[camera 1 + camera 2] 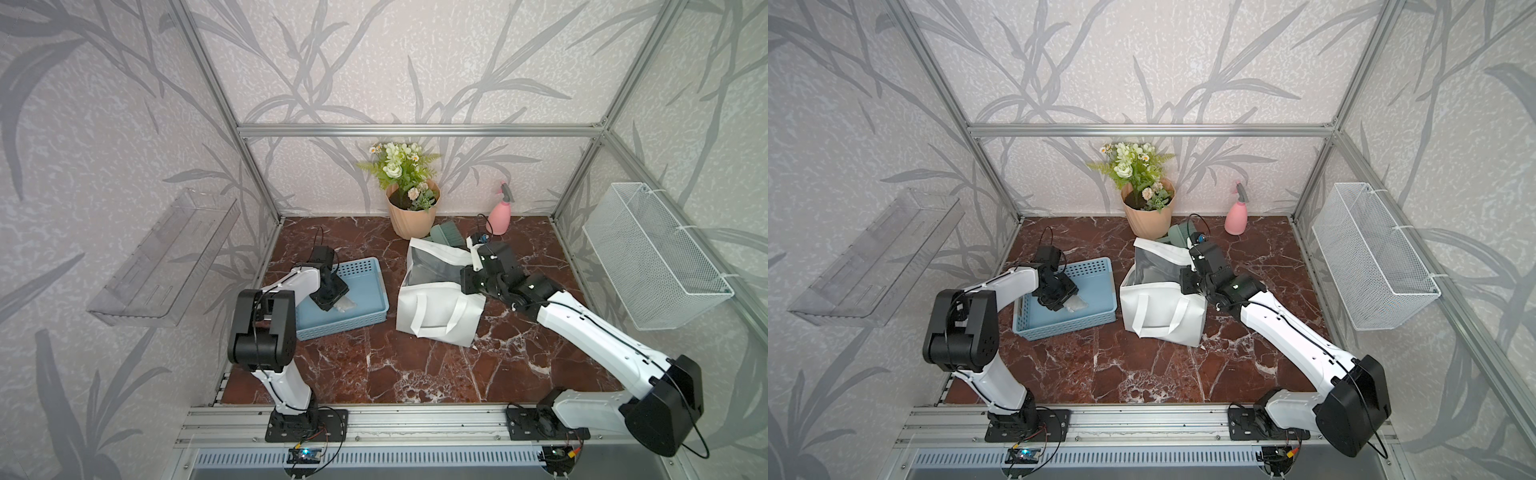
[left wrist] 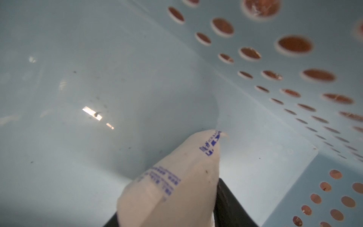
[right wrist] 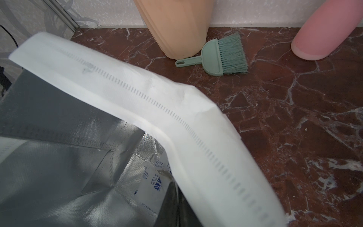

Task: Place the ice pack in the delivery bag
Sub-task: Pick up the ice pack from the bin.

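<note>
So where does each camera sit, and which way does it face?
Top views: high over the front rail, looking down at the table; both arms show whole.
Left wrist: on the left arm, inside the blue basket, facing the ice pack; one black finger shows.
Right wrist: on the right arm, looking into the delivery bag; the black fingertips show.
Shared: the brush, in right wrist and both top views.

In both top views the left tool (image 1: 331, 302) covers most of the ice pack (image 1: 348, 306), leaving one pale corner; the left wrist view crops part of it. The tips of the right tool (image 1: 469, 286) can be made out at the rim of the delivery bag (image 1: 436, 309) in the right wrist view.
</note>
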Available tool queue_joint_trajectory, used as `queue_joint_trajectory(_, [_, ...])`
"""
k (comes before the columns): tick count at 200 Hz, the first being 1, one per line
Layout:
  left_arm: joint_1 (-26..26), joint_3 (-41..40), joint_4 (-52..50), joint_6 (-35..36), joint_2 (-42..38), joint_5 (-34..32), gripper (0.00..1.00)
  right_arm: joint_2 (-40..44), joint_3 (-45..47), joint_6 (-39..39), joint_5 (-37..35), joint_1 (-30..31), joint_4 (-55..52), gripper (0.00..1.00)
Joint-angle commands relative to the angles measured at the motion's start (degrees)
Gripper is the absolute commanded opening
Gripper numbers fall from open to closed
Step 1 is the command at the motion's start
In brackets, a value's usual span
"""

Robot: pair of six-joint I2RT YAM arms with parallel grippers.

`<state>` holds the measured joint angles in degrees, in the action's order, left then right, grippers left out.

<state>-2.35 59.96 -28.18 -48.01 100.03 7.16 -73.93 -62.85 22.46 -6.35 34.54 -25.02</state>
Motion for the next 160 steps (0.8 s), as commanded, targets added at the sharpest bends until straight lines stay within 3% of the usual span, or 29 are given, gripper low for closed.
queue_joint_trajectory(1, [-0.8,0.6,1.8,1.2,2.5,-0.5,0.62,-0.9,0.0,0.3,0.3,-0.1,-3.6,0.07])
queue_joint_trajectory(21, [-1.2,0.8,2.2,1.2,3.7,-0.1,0.6,-0.9,0.0,0.4,0.4,-0.1,-3.7,0.08])
queue_joint_trajectory(56, [-1.3,1.1,0.6,1.8,1.8,-1.6,0.33,-0.8,0.0,0.3,-0.1,-0.1,-3.8,0.08])
queue_joint_trajectory(90, [-1.3,2.6,-2.4,3.2,-1.6,-2.9,0.31,-1.1,-0.1,0.2,0.2,-0.1,-3.6,0.08])
queue_joint_trajectory(109, [-1.3,3.4,-3.5,3.7,-3.8,-2.7,0.23,-1.4,-0.4,0.3,0.5,-0.1,-3.6,0.08])
queue_joint_trajectory(160, [-1.3,8.4,-5.7,7.5,-11.0,-1.2,0.22,-0.9,-0.8,0.2,0.2,-0.1,-4.3,0.08])
